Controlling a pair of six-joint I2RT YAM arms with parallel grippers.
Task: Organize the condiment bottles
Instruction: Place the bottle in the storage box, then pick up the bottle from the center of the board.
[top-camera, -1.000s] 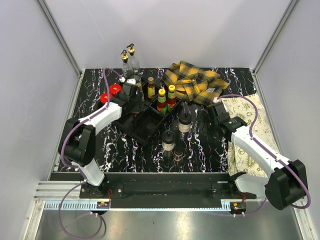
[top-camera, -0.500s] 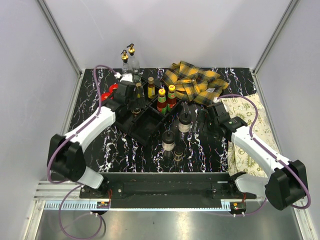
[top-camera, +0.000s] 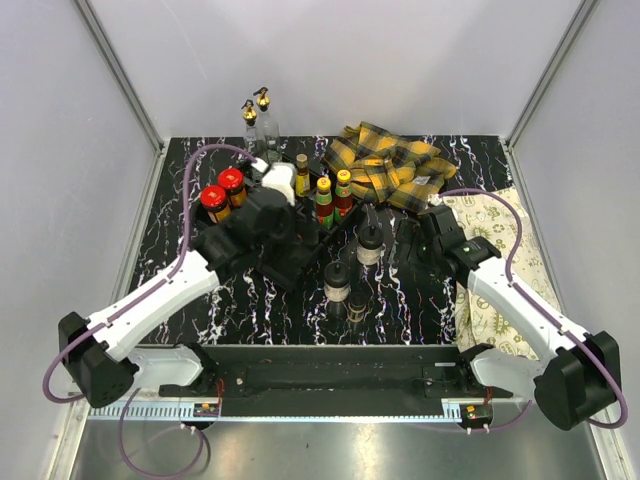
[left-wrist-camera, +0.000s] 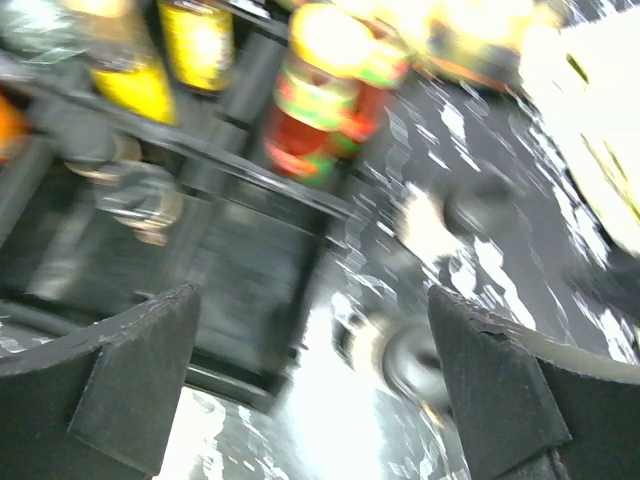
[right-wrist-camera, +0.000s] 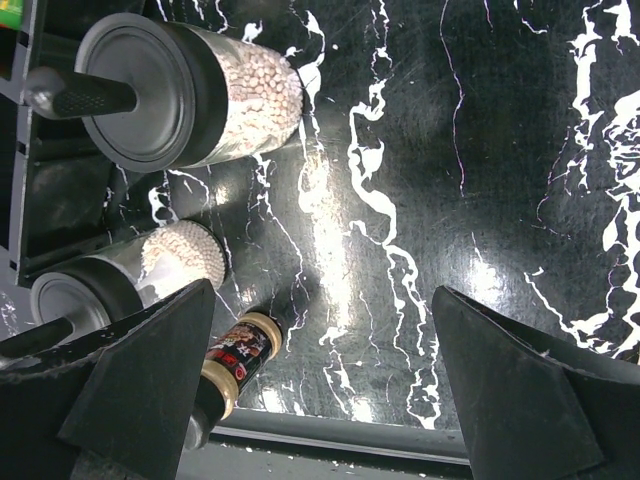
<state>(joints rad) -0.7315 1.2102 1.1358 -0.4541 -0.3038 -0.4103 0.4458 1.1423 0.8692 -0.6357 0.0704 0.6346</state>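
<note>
Left gripper (top-camera: 283, 222) hangs over the black divided tray (top-camera: 290, 262), its jaws spread wide with nothing between them; its wrist view is badly blurred. Right gripper (top-camera: 408, 240) is low over the marbled table (top-camera: 420, 300), just right of the shakers, also wide open and empty (right-wrist-camera: 322, 300).

On the tray's far side stand two yellow-capped sauce bottles (top-camera: 323, 200) and a brown bottle (top-camera: 302, 175); a small dark-capped bottle stands in the near compartments, though the left arm hides some of them. The blurred left wrist view puts those sauce bottles (left-wrist-camera: 320, 90) ahead of the open fingers (left-wrist-camera: 140, 370).

Two black-capped shakers (top-camera: 370, 240) holding pale pellets stand on the table by the tray's right edge, with a small labelled bottle (top-camera: 357, 305) nearer still. In the right wrist view the shakers (right-wrist-camera: 190, 90) and the small bottle (right-wrist-camera: 235, 360) lie to the left, outside the jaws.

Two red-lidded jars (top-camera: 222, 192) stand in the tray's left end. Two gold-spouted glass bottles (top-camera: 257, 118) stand at the far edge, left of a yellow plaid cloth (top-camera: 385, 165).
</note>
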